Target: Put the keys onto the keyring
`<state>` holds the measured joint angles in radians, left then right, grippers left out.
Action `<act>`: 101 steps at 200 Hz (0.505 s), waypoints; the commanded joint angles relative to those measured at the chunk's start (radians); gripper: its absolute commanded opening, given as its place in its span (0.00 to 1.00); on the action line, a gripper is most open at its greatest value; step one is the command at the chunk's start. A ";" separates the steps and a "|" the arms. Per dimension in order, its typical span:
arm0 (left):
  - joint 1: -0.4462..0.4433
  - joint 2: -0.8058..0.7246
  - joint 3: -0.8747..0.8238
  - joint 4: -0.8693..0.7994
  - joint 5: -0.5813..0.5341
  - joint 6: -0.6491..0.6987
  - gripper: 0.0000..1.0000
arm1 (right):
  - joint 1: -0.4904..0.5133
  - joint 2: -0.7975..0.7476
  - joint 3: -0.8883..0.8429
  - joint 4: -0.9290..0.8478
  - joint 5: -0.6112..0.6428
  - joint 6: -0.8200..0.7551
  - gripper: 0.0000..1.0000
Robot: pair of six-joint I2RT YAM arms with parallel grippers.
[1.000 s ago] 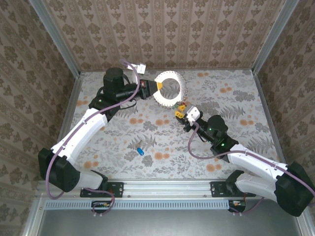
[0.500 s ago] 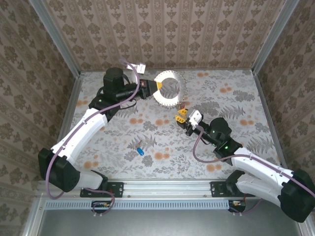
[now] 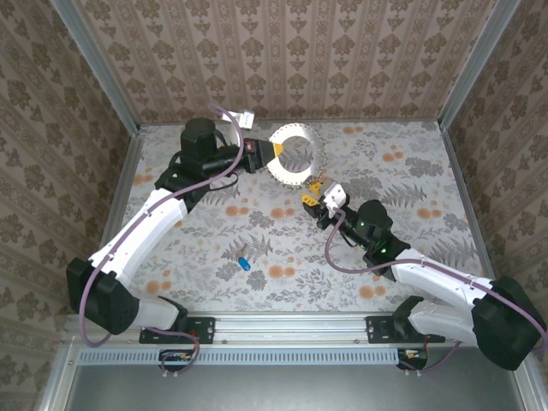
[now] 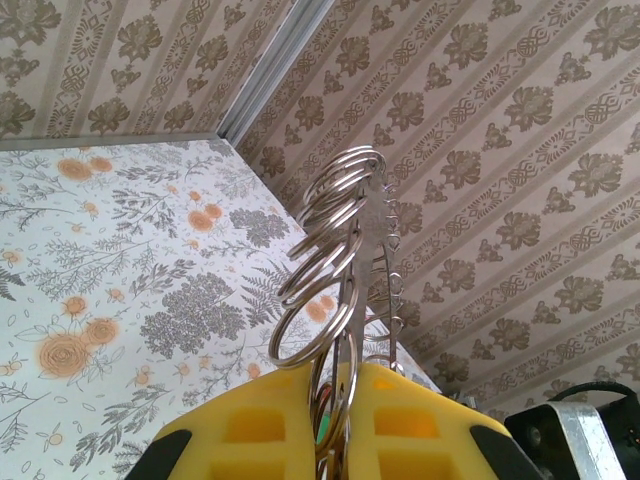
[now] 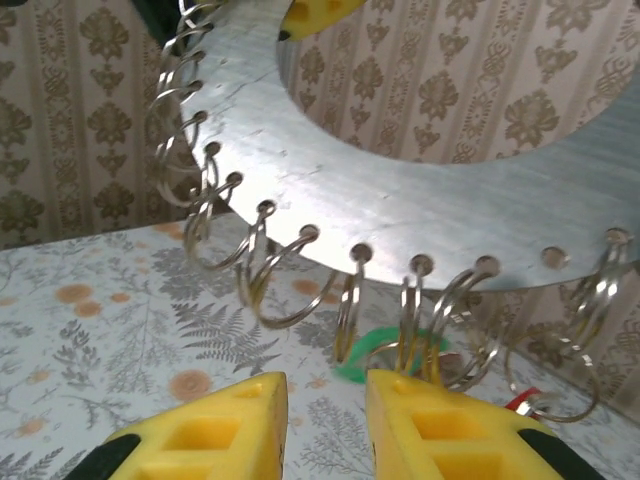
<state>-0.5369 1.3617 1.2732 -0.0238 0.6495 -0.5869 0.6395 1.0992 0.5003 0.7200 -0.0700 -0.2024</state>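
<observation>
The flowered table (image 3: 411, 171) takes up the middle of the top view, with patterned walls around it. The left arm (image 3: 145, 223) runs from the lower left up to the upper centre, and the right arm (image 3: 428, 278) reaches in from the lower right.

The keyring (image 3: 291, 175) is held off the table just above the centre of the frame. It is a flat metal band (image 5: 420, 190) edged with holes, from which small wire rings (image 5: 270, 270) hang. The left gripper (image 3: 276, 152) is clamped on its left edge, and the left wrist view shows the yellow fingers (image 4: 260, 430) pressed against the band (image 4: 380, 230).

The right gripper (image 3: 315, 195) sits just below the keyring. Its yellow fingers (image 5: 230, 425) stand a narrow gap apart with nothing between them.

A green key head (image 5: 375, 358) and a red key head (image 5: 522, 400) hang from the wire rings. A blue key (image 3: 243, 261) lies on the table at lower centre-left, well apart from both grippers.
</observation>
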 commanded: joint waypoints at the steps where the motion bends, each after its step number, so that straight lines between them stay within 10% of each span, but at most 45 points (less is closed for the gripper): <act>1: -0.008 -0.034 0.005 0.032 0.000 -0.024 0.00 | 0.008 -0.005 0.020 0.084 0.042 0.005 0.25; 101: -0.009 -0.035 0.000 0.041 -0.032 -0.031 0.00 | 0.008 -0.023 -0.004 0.116 -0.004 0.024 0.20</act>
<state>-0.5373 1.3602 1.2732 -0.0147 0.6468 -0.6056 0.6395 1.0988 0.4999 0.7639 -0.0628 -0.1989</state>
